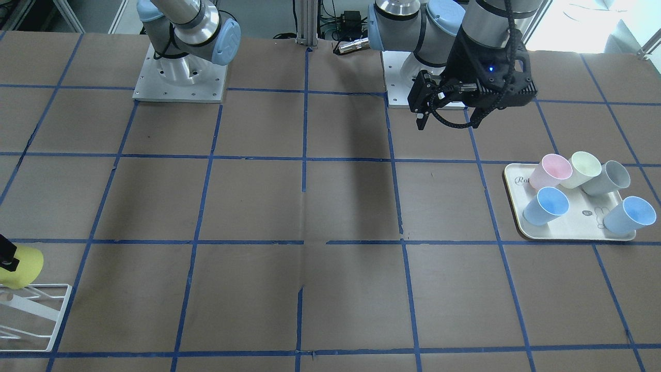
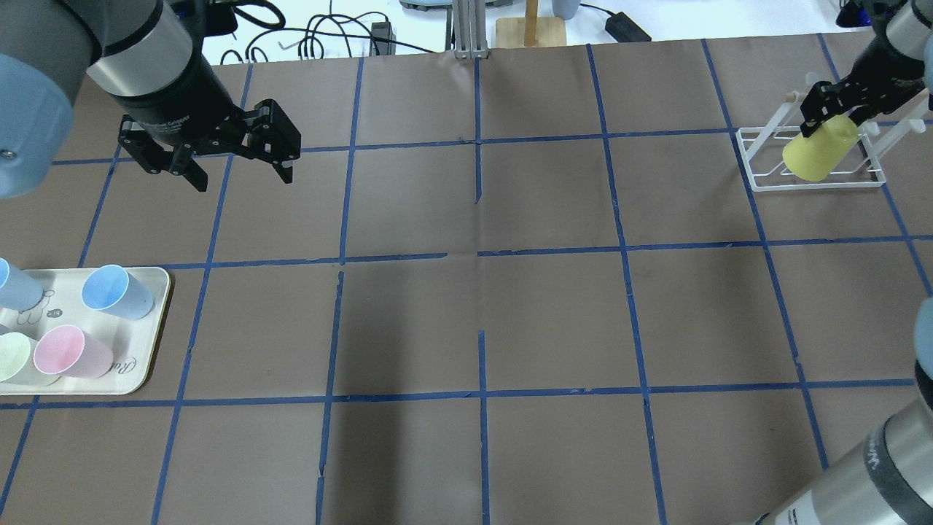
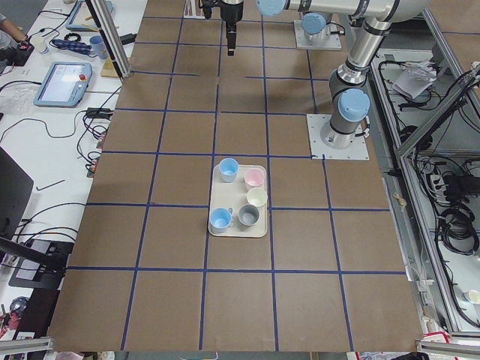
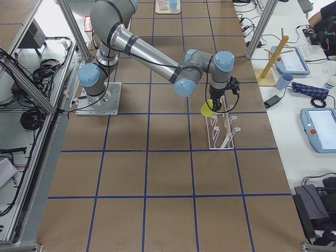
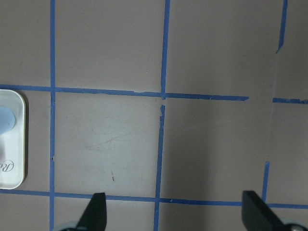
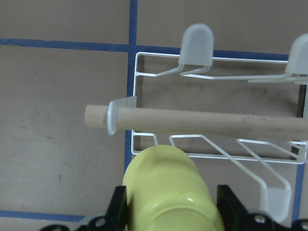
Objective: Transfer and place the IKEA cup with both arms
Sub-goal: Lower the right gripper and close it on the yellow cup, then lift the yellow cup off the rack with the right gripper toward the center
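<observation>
The bright yellow IKEA cup [image 2: 820, 149] is tilted, gripped between the fingers of my right gripper [image 2: 831, 109] over the white wire rack [image 2: 758, 157] at the far right. The right wrist view shows the cup [image 6: 168, 192] between both black fingers [image 6: 118, 211], just in front of the rack's wooden dowel [image 6: 202, 120]. I cannot tell whether the cup touches the rack. It also shows at the front-facing view's left edge [image 1: 23, 266]. My left gripper [image 2: 242, 179] is open and empty, held high above the table beyond the tray.
A cream tray [image 2: 146, 343] at the near left holds several upright pastel cups: pink [image 1: 550, 171], pale cream [image 1: 581, 168], grey [image 1: 609, 176] and two light blue [image 1: 547, 205]. Its corner shows in the left wrist view [image 5: 12, 139]. Brown table with a blue tape grid [image 2: 477, 251].
</observation>
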`<state>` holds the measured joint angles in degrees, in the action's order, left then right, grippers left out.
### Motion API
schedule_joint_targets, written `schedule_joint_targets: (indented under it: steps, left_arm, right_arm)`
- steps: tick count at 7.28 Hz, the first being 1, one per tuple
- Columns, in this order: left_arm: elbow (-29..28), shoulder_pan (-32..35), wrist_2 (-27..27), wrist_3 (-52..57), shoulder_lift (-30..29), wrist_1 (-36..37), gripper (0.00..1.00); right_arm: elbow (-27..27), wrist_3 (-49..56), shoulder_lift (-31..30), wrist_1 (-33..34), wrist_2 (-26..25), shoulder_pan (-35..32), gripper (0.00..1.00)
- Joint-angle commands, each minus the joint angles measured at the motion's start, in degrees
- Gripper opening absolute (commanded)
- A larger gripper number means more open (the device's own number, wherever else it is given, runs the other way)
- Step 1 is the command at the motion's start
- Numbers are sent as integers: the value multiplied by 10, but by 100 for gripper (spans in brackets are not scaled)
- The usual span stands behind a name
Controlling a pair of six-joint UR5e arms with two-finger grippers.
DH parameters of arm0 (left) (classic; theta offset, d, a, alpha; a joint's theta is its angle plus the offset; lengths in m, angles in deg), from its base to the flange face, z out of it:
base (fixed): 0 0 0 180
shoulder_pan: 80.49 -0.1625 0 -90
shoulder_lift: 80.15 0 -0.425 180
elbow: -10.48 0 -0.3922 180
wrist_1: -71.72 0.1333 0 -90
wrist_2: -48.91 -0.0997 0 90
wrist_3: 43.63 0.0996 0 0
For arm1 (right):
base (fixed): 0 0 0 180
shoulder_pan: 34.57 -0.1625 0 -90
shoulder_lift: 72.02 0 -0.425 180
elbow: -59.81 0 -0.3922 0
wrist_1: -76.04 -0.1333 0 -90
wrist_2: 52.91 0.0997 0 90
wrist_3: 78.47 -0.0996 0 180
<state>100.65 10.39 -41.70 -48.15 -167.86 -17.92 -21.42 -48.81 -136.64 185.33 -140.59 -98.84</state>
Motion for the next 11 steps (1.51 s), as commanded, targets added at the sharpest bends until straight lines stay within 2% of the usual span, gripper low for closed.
schedule_joint_targets:
  steps: [1,4,5,7,8,9,10,11]
  left_arm:
    - [0,0,0,0,0,0,100]
    - [-1,-1,1,-1,0,0,100]
    - [-1,-1,2,-1,0,1,100]
    - [-1,-4,36,-1,2,-2,100]
    - [0,-18,93,-1,4,-6,100]
    - [3,-42,165,-1,10,-23,100]
    - [17,-56,230,-6,19,-30,100]
    - [40,-74,327,-10,31,-43,100]
  right_arm:
    - [71,21,-8,-106,-3,0,27]
    - [78,42,-80,-198,-1,-1,26]
    - [77,46,-112,-253,64,-12,22]
    - [71,44,-146,-337,222,-58,23]
    - [63,58,-152,-402,335,-59,23]
    - [55,105,-153,-444,409,-59,23]
    - [42,158,-154,-483,458,-59,22]
    - [8,262,-154,-543,531,-59,22]
